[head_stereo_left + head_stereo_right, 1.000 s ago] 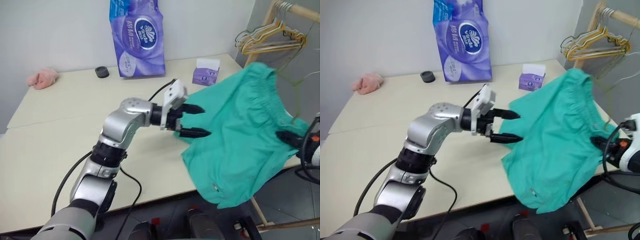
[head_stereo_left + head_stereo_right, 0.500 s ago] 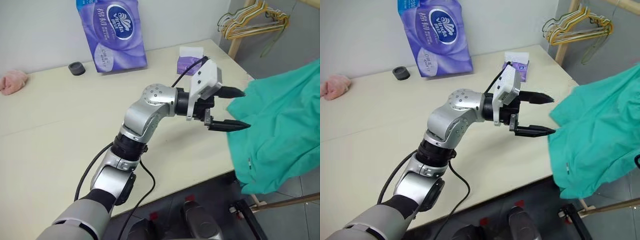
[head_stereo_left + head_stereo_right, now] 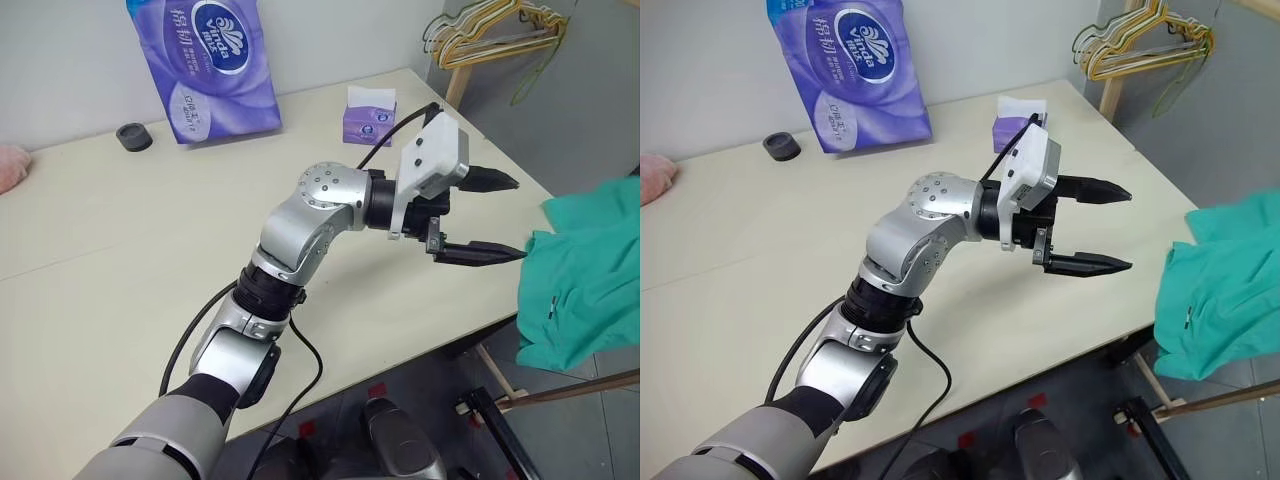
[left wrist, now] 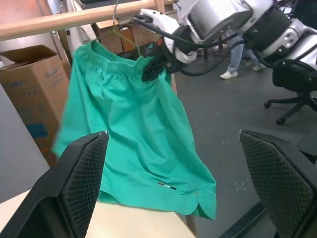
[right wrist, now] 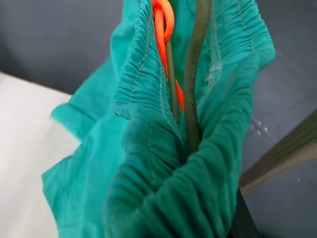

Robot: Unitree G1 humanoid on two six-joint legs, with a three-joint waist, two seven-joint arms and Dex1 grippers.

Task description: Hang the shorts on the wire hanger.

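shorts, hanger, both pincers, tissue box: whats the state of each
shorts: hanging off the table edge, waistband gathered around the wire hanger, held up by the right pincer
wire hanger: inside the waistband, its hook near the wooden rail
left pincer: open, empty, apart from the shorts
right pincer: shut on the shorts' waistband
tissue box: upright on the table, a tissue sticking out
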